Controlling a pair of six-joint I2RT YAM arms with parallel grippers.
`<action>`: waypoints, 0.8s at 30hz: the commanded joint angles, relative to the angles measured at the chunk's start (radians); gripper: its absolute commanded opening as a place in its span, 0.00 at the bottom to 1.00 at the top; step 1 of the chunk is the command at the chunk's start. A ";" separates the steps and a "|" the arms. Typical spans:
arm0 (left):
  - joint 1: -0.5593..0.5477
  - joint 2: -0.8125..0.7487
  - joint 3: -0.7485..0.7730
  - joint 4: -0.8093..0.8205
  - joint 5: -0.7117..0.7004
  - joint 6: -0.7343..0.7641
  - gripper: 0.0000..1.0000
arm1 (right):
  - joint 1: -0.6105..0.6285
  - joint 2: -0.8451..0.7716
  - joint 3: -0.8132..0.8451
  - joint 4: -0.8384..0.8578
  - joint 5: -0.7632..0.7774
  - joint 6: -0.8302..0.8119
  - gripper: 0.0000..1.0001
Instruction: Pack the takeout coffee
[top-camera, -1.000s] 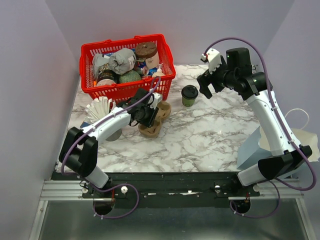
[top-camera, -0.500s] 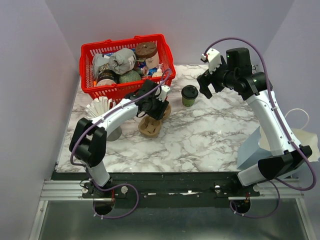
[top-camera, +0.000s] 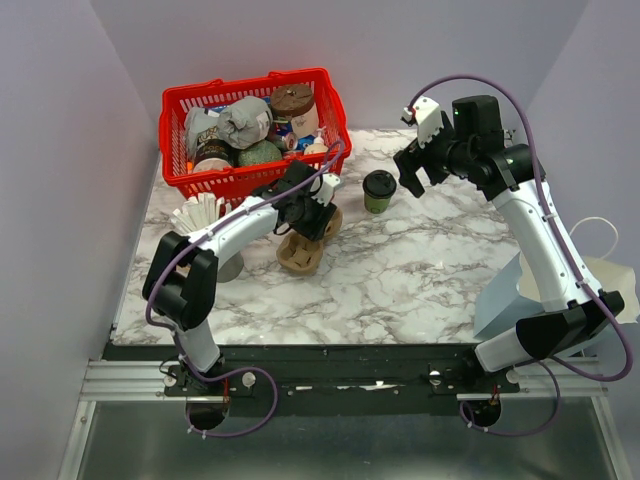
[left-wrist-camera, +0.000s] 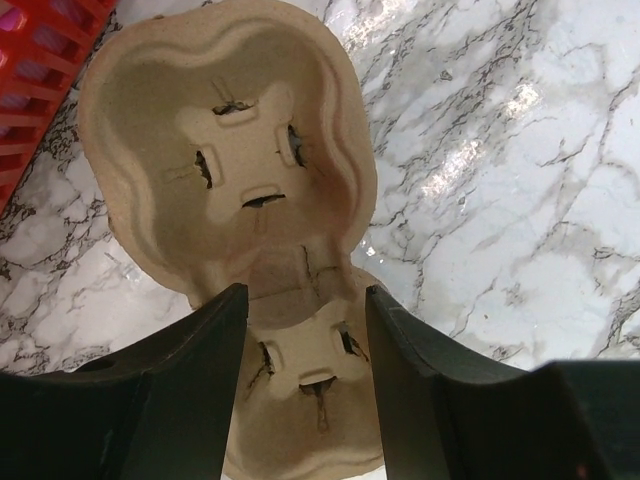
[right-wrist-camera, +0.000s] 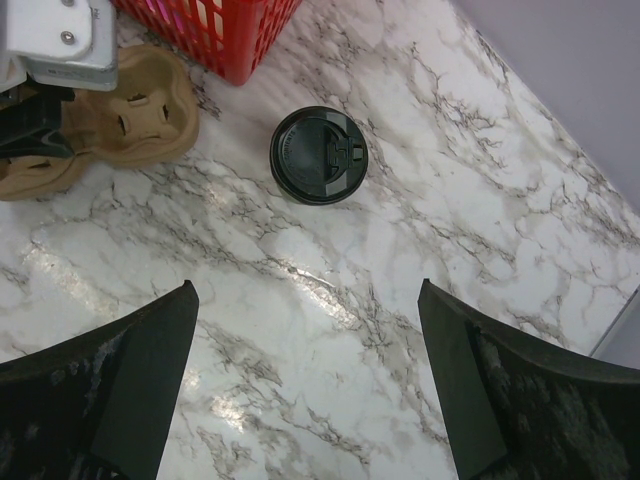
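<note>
Risk: your right gripper, jaws wide and empty, hangs above the small green paper cup with round black lid, upright near the brown cardboard cup carrier your half-spread left gripper straddles; an off-centre squeeze could topple the cup.

My left hand points down on an outstretched arm, fingers parted; my right hand hangs raised, fingers spread wide.

White links, black joints; purple cables trailing.
</note>
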 joint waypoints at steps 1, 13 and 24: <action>0.014 0.019 0.022 0.014 0.009 0.007 0.58 | -0.001 -0.009 -0.010 0.002 0.007 0.001 1.00; 0.034 0.056 0.036 0.010 0.002 -0.029 0.56 | -0.001 0.003 -0.007 0.002 0.004 0.001 1.00; 0.034 0.081 0.039 -0.025 -0.031 -0.039 0.53 | -0.001 0.011 0.004 0.002 0.001 -0.001 1.00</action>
